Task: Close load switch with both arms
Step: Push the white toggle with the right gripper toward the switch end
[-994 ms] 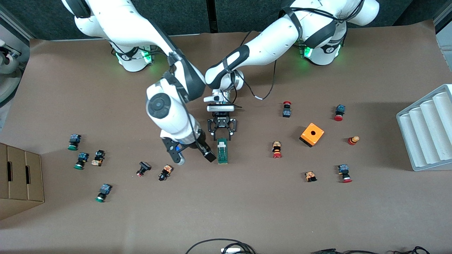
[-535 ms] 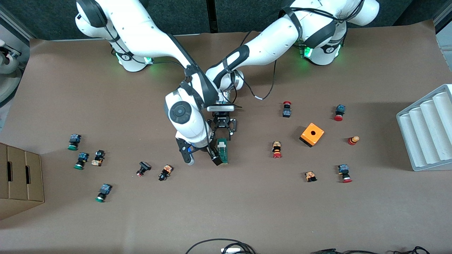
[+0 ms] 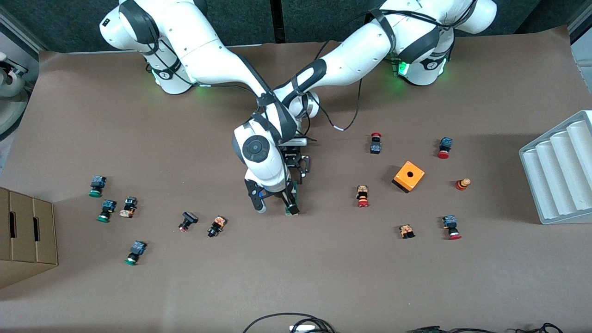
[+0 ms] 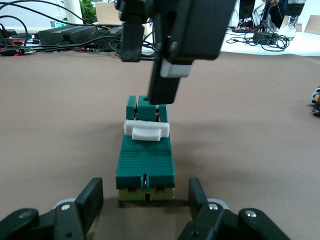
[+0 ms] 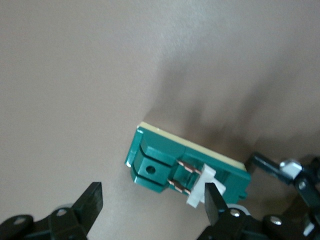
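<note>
The load switch (image 4: pixel 145 160), a narrow dark-green block on a pale base with a white lever (image 4: pixel 146 131), lies mid-table. Most of it is hidden under the right wrist in the front view, where only its nearer end (image 3: pixel 292 212) shows. My left gripper (image 4: pixel 145 202) sits low at the switch's end toward the robots' bases, open, with a finger (image 4: pixel 92 200) on each side and a gap to the block. My right gripper (image 5: pixel 152 200) hangs open over the other end. One of its fingers (image 5: pixel 212 200) stands right beside the white lever (image 5: pixel 200 190), the other over bare table.
An orange box with a hole (image 3: pixel 409 176) and several small push buttons (image 3: pixel 362 196) lie toward the left arm's end. More buttons (image 3: pixel 216 226) lie toward the right arm's end. A cardboard box (image 3: pixel 25 236) and a white ribbed rack (image 3: pixel 559 171) flank the table.
The right arm has swung toward the switch and its gripper now hangs over the switch's nearer end. The left gripper and the switch have not moved.
</note>
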